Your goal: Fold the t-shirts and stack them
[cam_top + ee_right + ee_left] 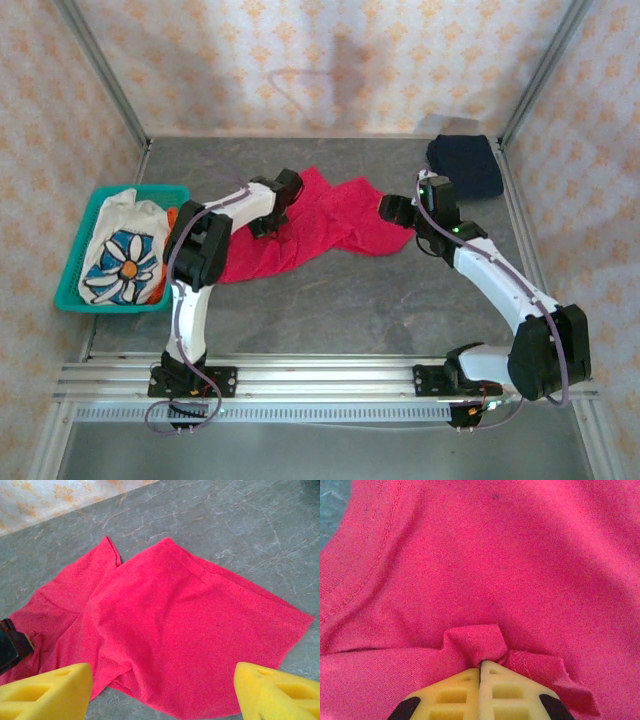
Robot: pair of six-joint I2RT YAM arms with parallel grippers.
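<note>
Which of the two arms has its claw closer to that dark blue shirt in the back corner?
Right. The right gripper hovers open just left of the navy shirt; the left gripper is far across, shut on the red shirt.

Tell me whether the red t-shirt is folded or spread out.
Spread out: the red t-shirt lies rumpled across the table, the left end effector shut on a pinch of it.

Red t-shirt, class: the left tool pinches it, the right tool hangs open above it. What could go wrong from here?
The left tool grips only a small fold of the red t-shirt, so the cloth may slip out when pulled. The shirt lies rumpled; pulling with one tool could bunch it further while the right tool is open.
</note>
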